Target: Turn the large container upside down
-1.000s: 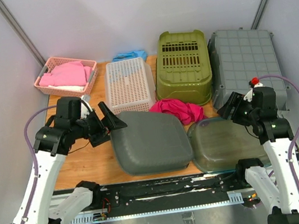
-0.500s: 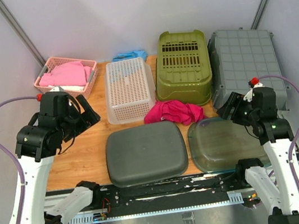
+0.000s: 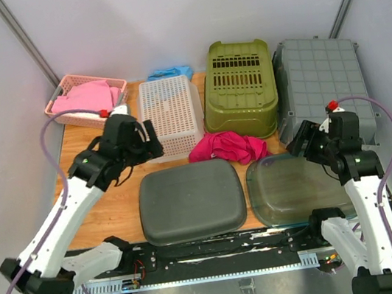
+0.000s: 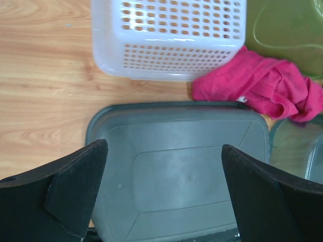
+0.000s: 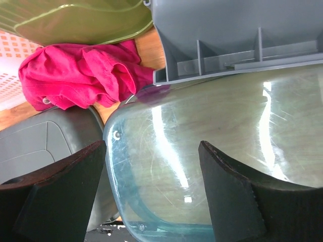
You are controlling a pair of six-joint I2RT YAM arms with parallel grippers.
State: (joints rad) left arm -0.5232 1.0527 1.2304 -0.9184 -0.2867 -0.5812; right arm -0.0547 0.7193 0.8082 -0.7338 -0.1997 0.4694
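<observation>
Top external: left arm stretched forward, left tool (image 3: 148,138) wide apart above upturned grey container (image 3: 192,201); right tool (image 3: 302,146) spread, empty.

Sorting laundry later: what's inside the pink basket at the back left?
Pink cloth fills the pink basket; white cloth shows beneath it at the front edge.

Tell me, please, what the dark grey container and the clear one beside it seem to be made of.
The dark grey container: probably moulded plastic, opaque and matte; faint moulded panel lines show on its upturned base. The clear container: likely transparent plastic, glossy, bluish; bright light streaks and fine scratches mark it.
</observation>
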